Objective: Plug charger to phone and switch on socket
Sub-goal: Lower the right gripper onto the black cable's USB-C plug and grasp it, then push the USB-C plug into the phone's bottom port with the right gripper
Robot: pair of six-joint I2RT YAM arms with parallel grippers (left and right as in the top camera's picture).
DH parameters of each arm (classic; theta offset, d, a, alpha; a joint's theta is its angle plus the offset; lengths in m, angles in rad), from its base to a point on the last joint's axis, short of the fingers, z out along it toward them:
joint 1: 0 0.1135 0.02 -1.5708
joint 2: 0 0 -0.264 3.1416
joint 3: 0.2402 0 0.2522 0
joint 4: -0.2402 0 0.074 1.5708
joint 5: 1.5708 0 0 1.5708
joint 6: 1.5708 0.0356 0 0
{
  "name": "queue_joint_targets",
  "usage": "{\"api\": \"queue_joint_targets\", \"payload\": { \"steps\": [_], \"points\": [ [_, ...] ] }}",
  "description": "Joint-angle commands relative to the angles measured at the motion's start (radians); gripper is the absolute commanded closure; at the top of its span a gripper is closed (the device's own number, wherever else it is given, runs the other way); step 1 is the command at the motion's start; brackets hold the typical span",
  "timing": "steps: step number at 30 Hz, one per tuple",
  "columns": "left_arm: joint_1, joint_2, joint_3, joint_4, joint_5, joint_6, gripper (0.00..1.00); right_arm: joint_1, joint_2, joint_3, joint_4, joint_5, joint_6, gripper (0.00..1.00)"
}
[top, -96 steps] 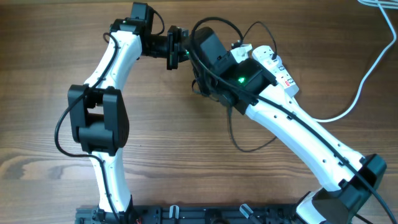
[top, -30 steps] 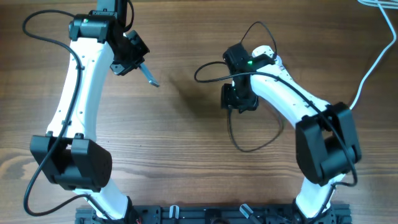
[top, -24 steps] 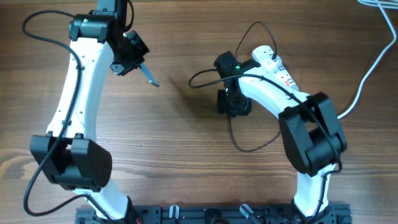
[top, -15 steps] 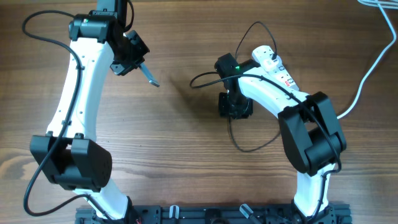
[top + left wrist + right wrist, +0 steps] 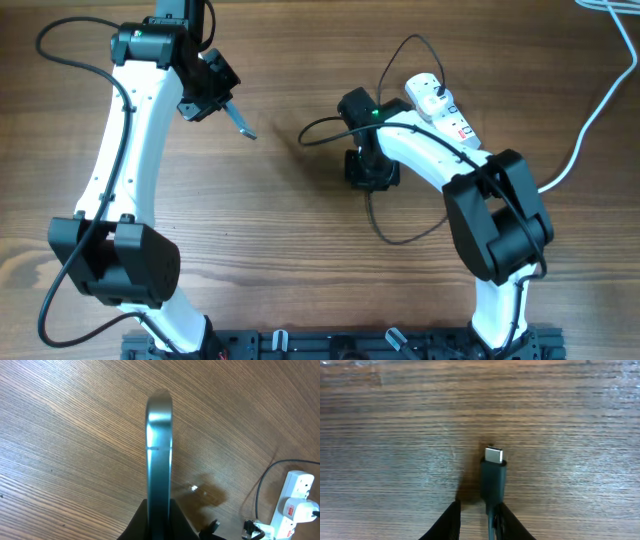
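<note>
Small black silver-tipped charger connector (image 5: 493, 477) sits between right hand's closing fingers, low over wooden surface (image 5: 300, 250). Fingers nearly closed on it, with a gap on one side, so not gripped yet.

Flat teal-edged phone (image 5: 159, 445) held edge-on, clamped in left hand (image 5: 159, 512), well apart from connector.

White oblong power strip (image 5: 440, 103) sits beyond right arm.

Risks:
- connector twisting in loose pinch
- missing port
- looped cable snagging arm or dragging strip

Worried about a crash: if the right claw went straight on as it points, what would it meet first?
Likely the wooden table, touched first by the charger connector the right claw is about to grip; depth unclear.
</note>
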Motion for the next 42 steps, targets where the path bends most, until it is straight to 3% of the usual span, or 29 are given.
{"api": "queue_joint_targets", "payload": {
  "steps": [1, 12, 15, 19, 21, 24, 28, 30, 33, 39, 42],
  "points": [
    [0.001, -0.011, 0.010, 0.007, -0.013, -0.014, 0.96, 0.004, 0.033, -0.013, 0.005, 0.028, 0.022, 0.76],
    [0.001, -0.011, 0.010, 0.004, -0.013, -0.014, 0.96, 0.004, 0.033, -0.013, 0.020, 0.072, -0.033, 0.83],
    [0.001, -0.011, 0.010, 0.003, -0.013, -0.014, 0.96, 0.004, 0.033, -0.013, 0.019, 0.071, -0.033, 0.94],
    [0.001, -0.011, 0.010, 0.006, -0.003, -0.009, 0.96, 0.004, 0.031, 0.000, 0.001, 0.059, -0.036, 0.96],
    [0.001, -0.011, 0.010, 0.052, 0.108, 0.087, 0.96, 0.004, 0.024, 0.047, -0.036, -0.012, -0.095, 0.96],
    [0.001, -0.011, 0.010, 0.168, 0.397, 0.245, 0.96, 0.004, -0.036, 0.145, -0.121, -0.198, -0.233, 0.96],
    [0.001, -0.011, 0.010, 0.306, 0.742, 0.258, 0.96, 0.004, -0.299, 0.166, -0.160, -0.401, -0.401, 0.96],
    [0.001, -0.011, 0.010, 0.404, 0.967, 0.258, 0.96, 0.004, -0.426, 0.166, -0.171, -0.402, -0.400, 0.96],
    [0.001, -0.011, 0.010, 0.523, 1.191, 0.257, 0.96, 0.004, -0.554, 0.166, -0.166, -0.463, -0.399, 0.96],
    [-0.013, -0.011, 0.010, 0.532, 1.271, 0.257, 0.96, 0.004, -0.595, 0.166, -0.101, -0.416, -0.333, 0.96],
    [-0.041, -0.011, 0.010, 0.538, 1.188, 0.257, 0.96, 0.006, -0.597, 0.166, -0.051, -0.402, -0.283, 0.95]
  ]
}}
